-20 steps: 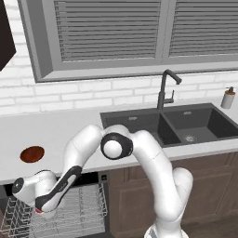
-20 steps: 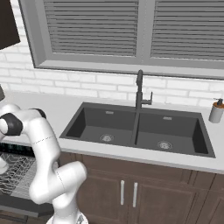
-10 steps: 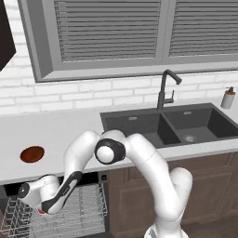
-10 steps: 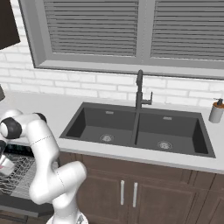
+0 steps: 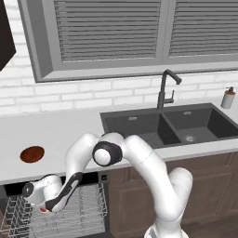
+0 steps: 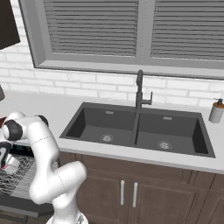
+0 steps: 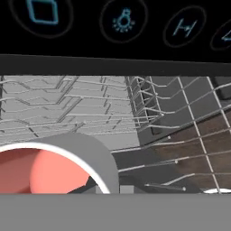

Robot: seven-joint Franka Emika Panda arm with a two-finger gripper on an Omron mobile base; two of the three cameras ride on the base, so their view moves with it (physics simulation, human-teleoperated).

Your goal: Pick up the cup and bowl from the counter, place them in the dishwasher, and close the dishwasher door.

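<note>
My gripper (image 5: 43,206) hangs low in the open dishwasher, over its grey wire rack (image 5: 81,210), shut on the cup (image 5: 44,210). The hand view looks into the cup (image 7: 47,170) from close up, showing its red inside and grey-white wall in front of the rack wires (image 7: 90,108), under the black control strip (image 7: 122,22). From the right, the cup (image 6: 12,165) sits at the picture's left edge, under the hand. The dark red-brown bowl (image 5: 32,154) lies on the counter (image 5: 60,130) at the left, above the dishwasher. The dishwasher door (image 6: 26,206) is folded down.
A dark double sink (image 5: 172,125) with a black faucet (image 5: 163,90) lies to the right, and a soap dispenser (image 5: 228,98) stands at the far right. Brown cabinet doors (image 6: 127,192) run below the sink. My own arm arches over the counter edge.
The hand has moved a little inward with the cup, staying at about the same height over the rack. The bowl has not moved.
</note>
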